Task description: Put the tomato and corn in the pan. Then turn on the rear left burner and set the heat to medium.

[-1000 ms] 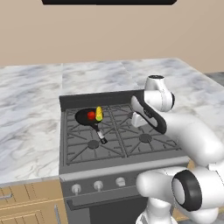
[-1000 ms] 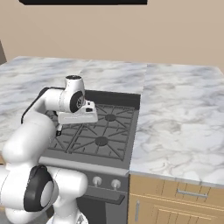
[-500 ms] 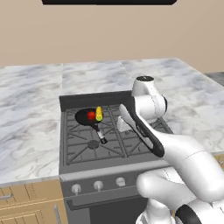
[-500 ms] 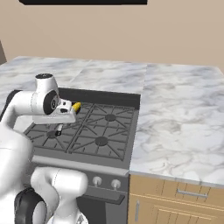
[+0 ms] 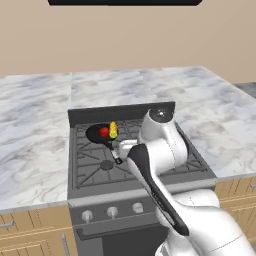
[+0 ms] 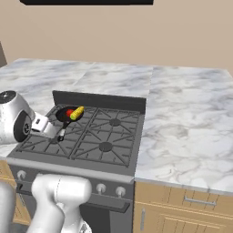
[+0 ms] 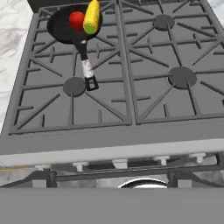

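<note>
With the tomato [image 7: 76,19] and corn [image 7: 92,16] already in the pan [image 7: 65,27] on the rear left burner, the gripper [image 6: 60,132], jaws spread, could turn the wrong knob [image 5: 87,216] or overshoot medium.

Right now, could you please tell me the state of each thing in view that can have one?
tomato: in the pan, beside the corn.
corn: in the pan, lying across its rim.
pan: on the rear left burner, handle pointing to the stove's front.
gripper: open, holding nothing, above the stove's front edge.
</note>
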